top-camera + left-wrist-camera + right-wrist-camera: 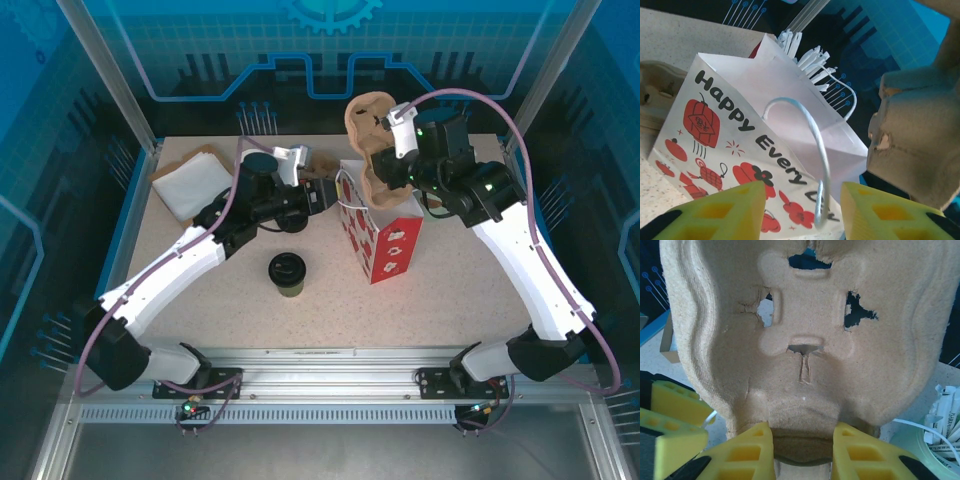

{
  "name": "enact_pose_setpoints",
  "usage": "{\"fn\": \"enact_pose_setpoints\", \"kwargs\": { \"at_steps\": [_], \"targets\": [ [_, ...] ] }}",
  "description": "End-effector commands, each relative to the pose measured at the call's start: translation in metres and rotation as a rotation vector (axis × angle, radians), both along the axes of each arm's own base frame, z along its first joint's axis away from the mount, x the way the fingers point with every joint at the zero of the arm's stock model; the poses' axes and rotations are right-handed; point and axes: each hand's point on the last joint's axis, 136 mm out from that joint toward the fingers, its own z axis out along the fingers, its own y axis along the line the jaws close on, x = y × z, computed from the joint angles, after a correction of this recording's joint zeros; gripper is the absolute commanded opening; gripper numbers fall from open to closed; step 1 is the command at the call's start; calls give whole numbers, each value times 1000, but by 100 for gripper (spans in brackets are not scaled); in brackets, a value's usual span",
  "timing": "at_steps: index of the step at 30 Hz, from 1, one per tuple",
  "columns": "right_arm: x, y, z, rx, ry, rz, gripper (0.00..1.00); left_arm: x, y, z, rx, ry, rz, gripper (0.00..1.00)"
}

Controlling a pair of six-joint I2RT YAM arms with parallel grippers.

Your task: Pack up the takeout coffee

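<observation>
The takeout coffee (287,272), a small green cup with a black lid, stands on the table in front of the left arm, apart from both grippers. A white paper bag (380,238) with red print stands upright mid-table. My left gripper (328,194) is at its left top edge. In the left wrist view the bag's (740,125) white cord handle (821,150) loops between the yellow fingers, and the left gripper (802,202) is open around it. My right gripper (802,440) is shut on a brown pulp cup carrier (810,340), held upright above the bag's mouth (372,140).
A flat white stack (190,183) lies at the back left corner. White sachets (805,55) stand in a holder just to the right of the bag. A brown cardboard piece (320,162) lies behind my left gripper. Metal frame posts rise at both back corners.
</observation>
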Motion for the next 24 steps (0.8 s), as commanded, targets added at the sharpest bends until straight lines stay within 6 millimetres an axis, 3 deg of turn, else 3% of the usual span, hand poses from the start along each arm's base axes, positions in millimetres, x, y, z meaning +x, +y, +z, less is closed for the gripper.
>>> {"fn": "enact_pose_setpoints", "kwargs": {
  "at_steps": [1, 6, 15, 24],
  "targets": [
    [11, -5, -8, -13, 7, -18, 25, 6, -9, 25, -27, -71, -19, 34],
    [18, -5, -25, -20, 49, -21, 25, 11, -11, 21, -25, -64, -13, 19],
    [20, -2, -50, -28, 109, -9, 24, 4, -9, 10, -47, -37, -6, 9],
    [25, -15, -63, -55, 146, -36, 24, 1, -8, 7, -44, -30, -4, 0]
  ]
}}
